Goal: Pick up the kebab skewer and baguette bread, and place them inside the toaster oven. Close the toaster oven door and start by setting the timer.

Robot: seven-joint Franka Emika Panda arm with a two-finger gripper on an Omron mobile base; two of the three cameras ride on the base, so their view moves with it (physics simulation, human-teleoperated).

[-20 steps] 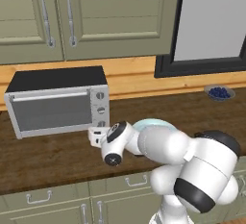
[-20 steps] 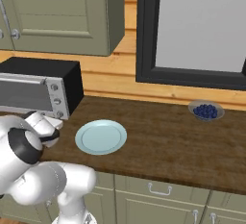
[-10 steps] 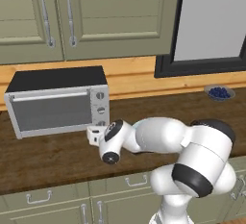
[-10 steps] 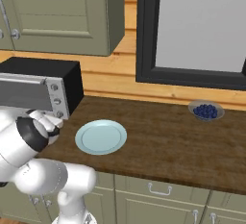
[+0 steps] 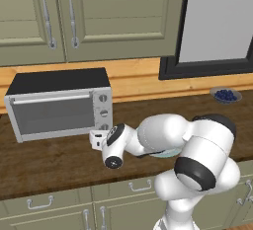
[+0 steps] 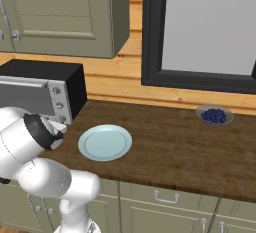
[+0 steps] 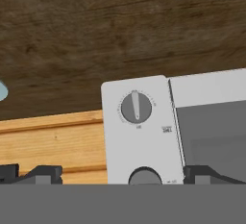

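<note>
The arm has swung its elbow further up; the jaws stay spread just before the toaster oven (image 5: pixel 59 106), straddling a knob (image 7: pixel 145 176).

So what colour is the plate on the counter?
Pale blue plate, clearest in the right base view.

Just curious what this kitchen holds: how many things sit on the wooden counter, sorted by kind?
Toaster oven: 1
Pale blue plate: 1
Small bowl of blueberries: 1
Total: 3
</note>
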